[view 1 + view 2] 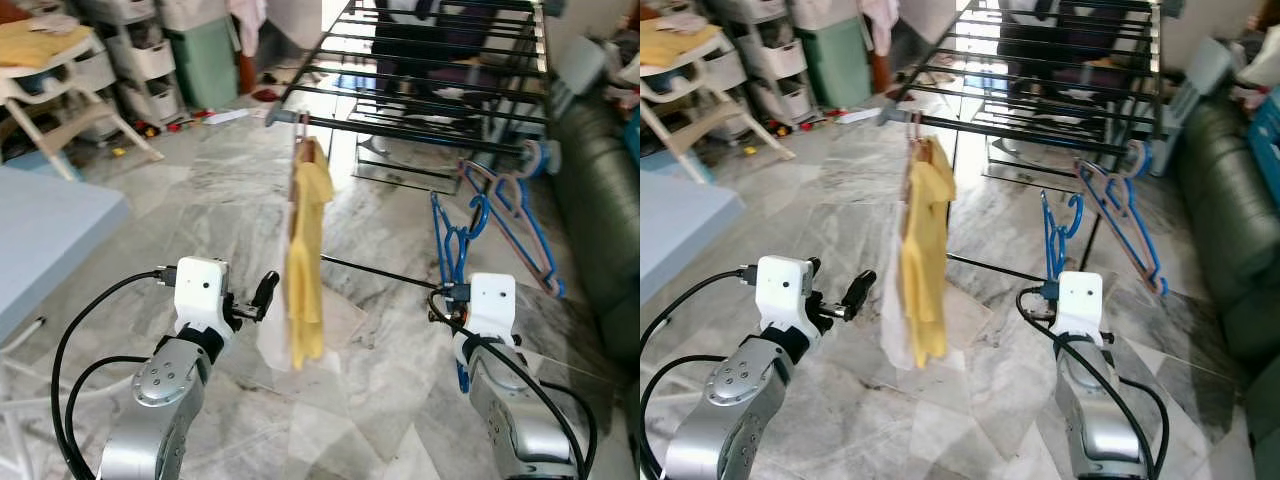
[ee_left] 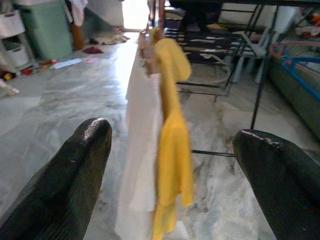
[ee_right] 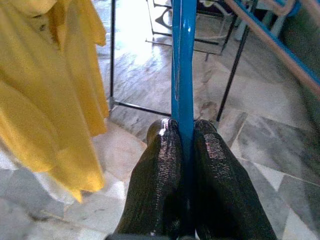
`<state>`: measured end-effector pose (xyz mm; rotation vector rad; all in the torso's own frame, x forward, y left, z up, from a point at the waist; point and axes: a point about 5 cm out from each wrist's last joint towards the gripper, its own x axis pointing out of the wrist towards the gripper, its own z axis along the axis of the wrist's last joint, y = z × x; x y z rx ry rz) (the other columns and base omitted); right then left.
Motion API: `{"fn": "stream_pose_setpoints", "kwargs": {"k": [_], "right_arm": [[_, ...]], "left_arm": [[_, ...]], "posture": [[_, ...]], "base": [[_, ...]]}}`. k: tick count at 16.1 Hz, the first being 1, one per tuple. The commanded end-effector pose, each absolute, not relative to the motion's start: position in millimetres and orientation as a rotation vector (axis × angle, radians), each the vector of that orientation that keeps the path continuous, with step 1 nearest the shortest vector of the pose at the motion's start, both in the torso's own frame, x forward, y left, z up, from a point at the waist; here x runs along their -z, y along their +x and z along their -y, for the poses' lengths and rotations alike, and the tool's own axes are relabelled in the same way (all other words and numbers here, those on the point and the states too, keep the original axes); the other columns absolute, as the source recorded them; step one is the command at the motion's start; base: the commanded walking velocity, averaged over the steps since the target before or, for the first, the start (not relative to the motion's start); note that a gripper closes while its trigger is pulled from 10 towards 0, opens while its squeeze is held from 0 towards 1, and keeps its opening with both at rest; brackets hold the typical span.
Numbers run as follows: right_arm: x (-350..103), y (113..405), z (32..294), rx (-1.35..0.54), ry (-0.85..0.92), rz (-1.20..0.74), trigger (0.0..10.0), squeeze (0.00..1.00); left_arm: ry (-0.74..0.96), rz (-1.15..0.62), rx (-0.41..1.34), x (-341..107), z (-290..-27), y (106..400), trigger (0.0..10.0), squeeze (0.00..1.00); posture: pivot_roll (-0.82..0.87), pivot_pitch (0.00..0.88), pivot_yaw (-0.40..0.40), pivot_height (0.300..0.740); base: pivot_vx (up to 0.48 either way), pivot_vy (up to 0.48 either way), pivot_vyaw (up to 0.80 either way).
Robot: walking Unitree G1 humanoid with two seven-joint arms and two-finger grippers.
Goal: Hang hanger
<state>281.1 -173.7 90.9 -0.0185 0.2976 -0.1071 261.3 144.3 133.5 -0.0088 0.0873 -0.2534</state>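
**Blue hanger pinched, rack rail yet to reach**

Closest to us, bottom of the frame, the two silver arms. The right gripper (image 3: pixel 184 150) has its fingers squeezed tight on the flat shaft of the blue hanger (image 1: pixel 452 240); the wrist view shows both pads pressed on it with no gap. The left gripper (image 2: pixel 172 165) is spread wide and holds nothing, sitting just beside the hanging clothes.

Now the big pieces. The rack (image 1: pixel 430 80) fills the upper centre and upper right, black rails running across. The green sofa (image 1: pixel 600 200) runs down the right edge. From the rack's near left corner hangs the yellow shirt (image 1: pixel 308 260), centre frame, with a white garment (image 2: pixel 140 150) against it. Right of centre, another hanger (image 1: pixel 515 215), pinkish with blue, dangles off the rail, close to the blue one's hook.

The risks, as I judge them. That grip is on a thin, slick bar, so the hanger could swivel between the pads as it rises, and the hook would miss the rail. The hook could also snag the neighbouring hanger and knock it off. And the wide-open left fingers sit near enough to the shirt to brush it and set it swinging into the path.
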Motion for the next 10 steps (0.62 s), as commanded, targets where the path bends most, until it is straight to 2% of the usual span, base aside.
{"fn": "stream_pose_setpoints", "kwargs": {"k": [1,5,10], "right_arm": [[-88.0,278.4,170.6,0.084,-0.009,-0.309,10.0,0.00],[-83.1,275.3,168.6,0.059,-0.033,-0.309,10.0,0.00],[-95.2,280.8,171.2,0.063,-0.048,-0.246,10.0,0.00]], "left_arm": [[-0.009,-0.103,0.237,-128.7,-148.4,260.4,10.0,0.00],[-0.018,-0.112,0.230,-123.6,-151.2,258.4,10.0,0.00],[-0.039,-0.104,0.240,-123.4,-151.1,257.4,10.0,0.00]], "posture": [[-0.02,0.047,0.008,0.740],[-0.02,0.049,0.009,0.740],[-0.02,0.050,0.008,0.740]], "base": [[0.000,0.000,0.00],[0.000,0.000,0.00],[0.370,0.000,0.00]]}}
